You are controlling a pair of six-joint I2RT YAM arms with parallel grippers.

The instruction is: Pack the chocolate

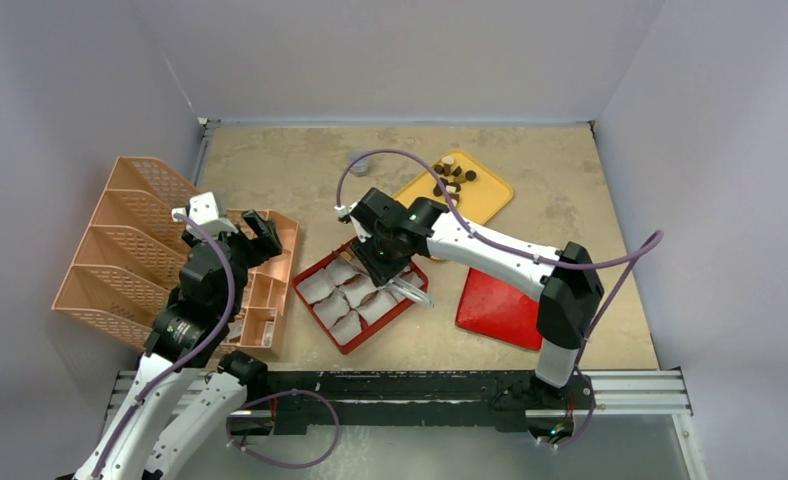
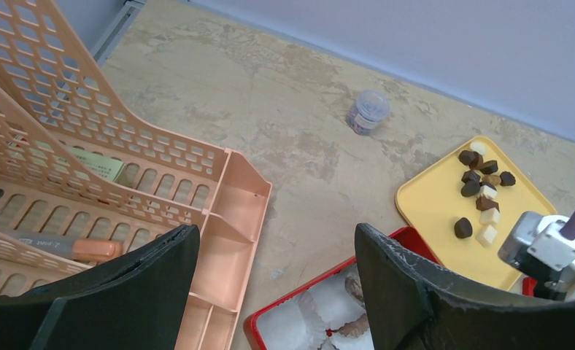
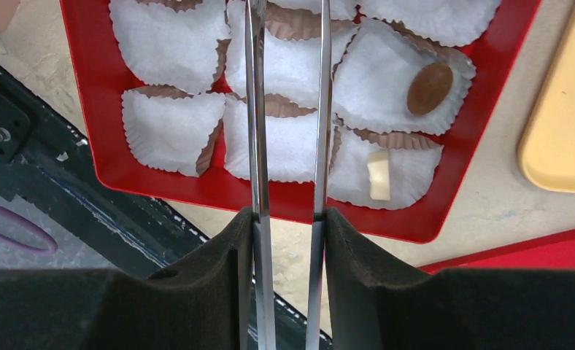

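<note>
Our right fingers clamped the tweezers over the red box; our left fingers gaped empty. Most chocolate lay on the yellow tray; we feared the tweezers snagging a paper cup.

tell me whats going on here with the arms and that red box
The right gripper is shut on metal tweezers, held above the red box of white paper cups. Two cups hold chocolate so far: a brown piece and a cream-white piece. The other chocolates sit on the yellow tray. The left gripper hangs open, holding nothing.
</note>
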